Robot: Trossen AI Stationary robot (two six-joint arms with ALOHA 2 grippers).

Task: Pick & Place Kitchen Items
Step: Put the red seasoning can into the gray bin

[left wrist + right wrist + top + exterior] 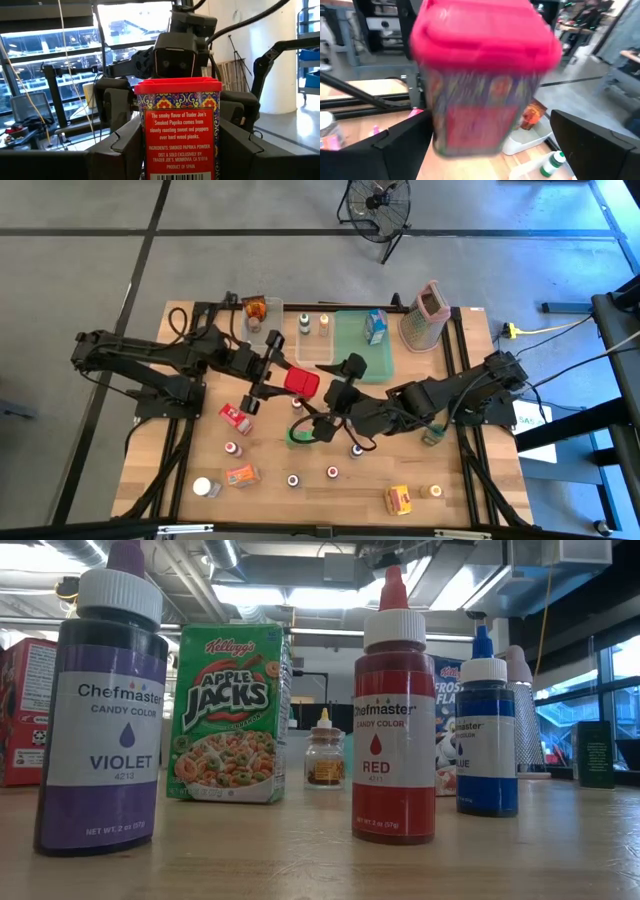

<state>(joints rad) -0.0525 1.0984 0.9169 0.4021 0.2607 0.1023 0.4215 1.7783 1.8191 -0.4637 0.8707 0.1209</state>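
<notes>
While the left gripper (272,377) is pinching the paprika tin (301,381) and holding it up over the middle of the table (470,480), the right gripper (335,392) is sitting just beside it with its fingers spread wide, one on each side of the tin but not touching it as far as I can see. From the left wrist cam the tin (179,131) is standing upright between the dark fingers (117,150), red lid on top, label reading smoked paprika. The right wrist cam is showing the same tin (482,70) blurred, hanging between its own fingers (592,145) with a gap either side.

Everything else is lying around the table: a small red box (236,418), an orange packet (242,475), a yellow box (399,500) near the front edge. At table height, violet (103,700), red (394,715) and blue (487,730) colour bottles are standing in front, with an Apple Jacks box (229,712) behind them.
</notes>
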